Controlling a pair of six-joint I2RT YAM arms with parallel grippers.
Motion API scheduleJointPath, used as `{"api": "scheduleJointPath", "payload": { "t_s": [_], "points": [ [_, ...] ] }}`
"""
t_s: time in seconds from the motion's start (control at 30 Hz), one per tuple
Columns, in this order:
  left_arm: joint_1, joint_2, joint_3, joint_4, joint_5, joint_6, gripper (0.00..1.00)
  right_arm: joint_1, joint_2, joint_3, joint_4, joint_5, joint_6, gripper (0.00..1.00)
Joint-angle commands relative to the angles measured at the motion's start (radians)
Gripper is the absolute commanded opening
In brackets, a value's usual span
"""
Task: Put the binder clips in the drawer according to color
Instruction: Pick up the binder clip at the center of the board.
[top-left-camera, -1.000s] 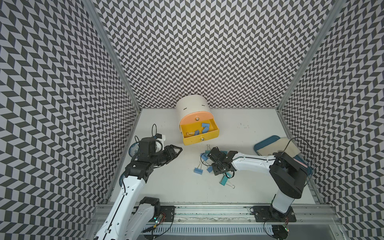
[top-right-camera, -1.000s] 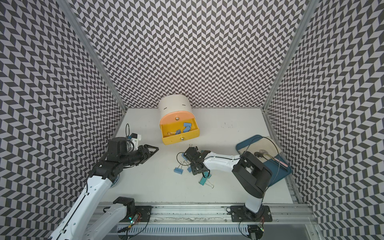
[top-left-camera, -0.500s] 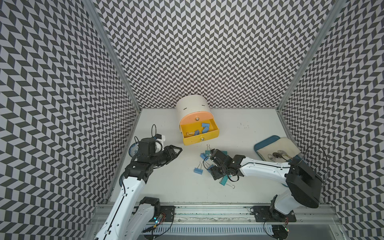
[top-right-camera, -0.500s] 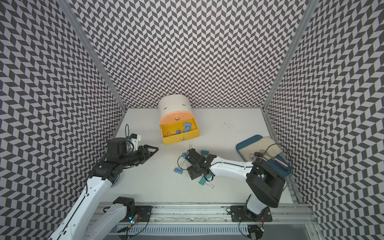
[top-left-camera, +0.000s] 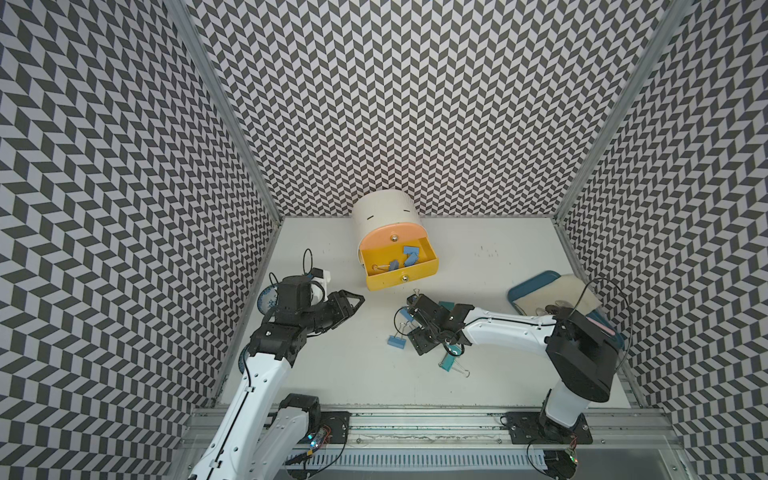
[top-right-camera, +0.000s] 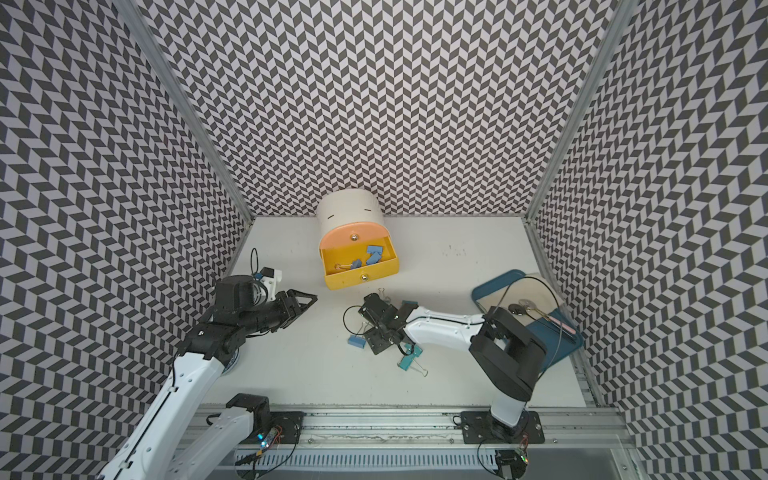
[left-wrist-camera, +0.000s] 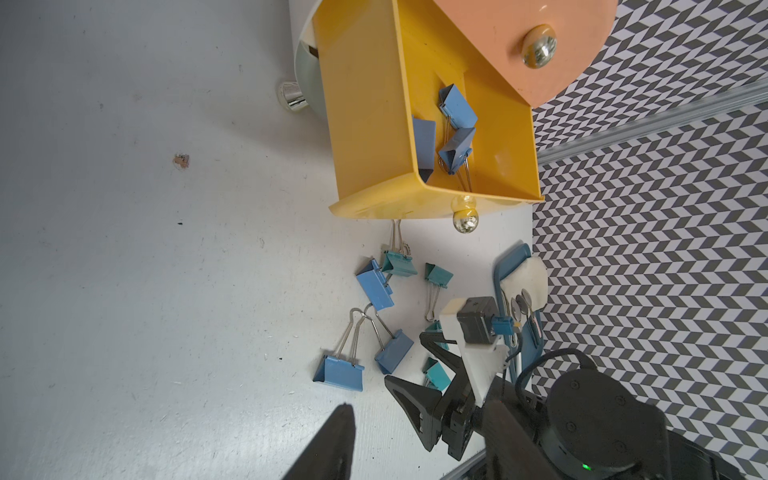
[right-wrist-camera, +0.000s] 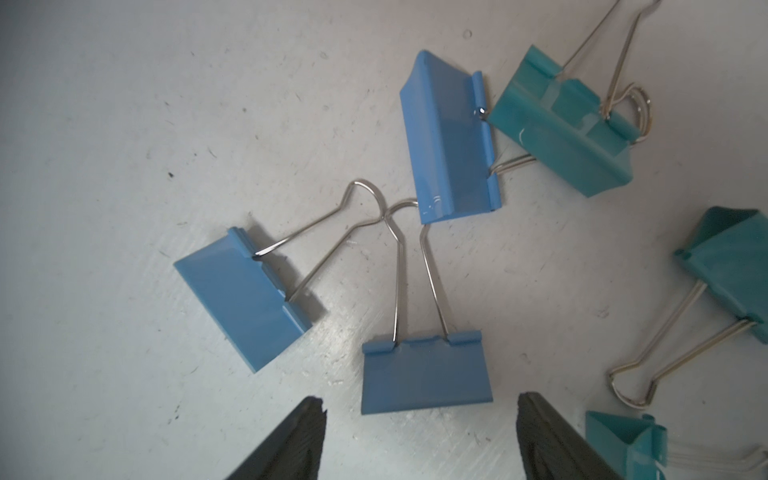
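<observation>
The loose clips (top-left-camera: 397, 341) lie near the middle of the tabletop (top-left-camera: 340, 374), just in front of the cabinet (top-left-camera: 384, 208), which stands at the back edge. In both top views the right gripper (top-left-camera: 415, 326) covers several of them, so their number is hard to make out. Its wrist view shows three blue ones whole and three teal clips (right-wrist-camera: 561, 124), two of them cut off by the frame.

The yellow drawer (top-left-camera: 399, 279) is pulled out with blue clips (top-left-camera: 409, 254) inside. The peach drawer (top-left-camera: 392, 232) above it is closed, so what it holds cannot be seen. The grey drawer (left-wrist-camera: 306, 79) shows only as a sliver.

The right gripper's jaws are spread wide and empty, either side of one blue clip (right-wrist-camera: 426, 374) with a gap on each side. The left gripper (top-left-camera: 353, 302) hovers toward the left edge, partly open, holding nothing.

Against a second ago, the right jaws stand wider apart and that gripper sits slightly nearer the left edge. The left arm and the drawer's clips are unchanged.
</observation>
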Motion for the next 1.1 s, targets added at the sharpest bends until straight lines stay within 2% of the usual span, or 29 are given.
{"api": "scheduleJointPath", "payload": {
  "t_s": [0.0, 0.53, 1.07],
  "points": [
    [0.005, -0.001, -0.006, 0.011, 0.000, 0.003, 0.54, 0.006, 0.028, 0.028, 0.008, 0.024, -0.032, 0.77],
    [0.005, 0.002, -0.010, 0.018, 0.002, 0.001, 0.54, 0.006, 0.057, 0.009, 0.018, -0.012, -0.054, 0.69],
    [0.005, 0.005, -0.010, 0.029, 0.005, 0.002, 0.54, 0.012, 0.016, -0.001, -0.009, -0.009, -0.040, 0.52]
  ]
}}
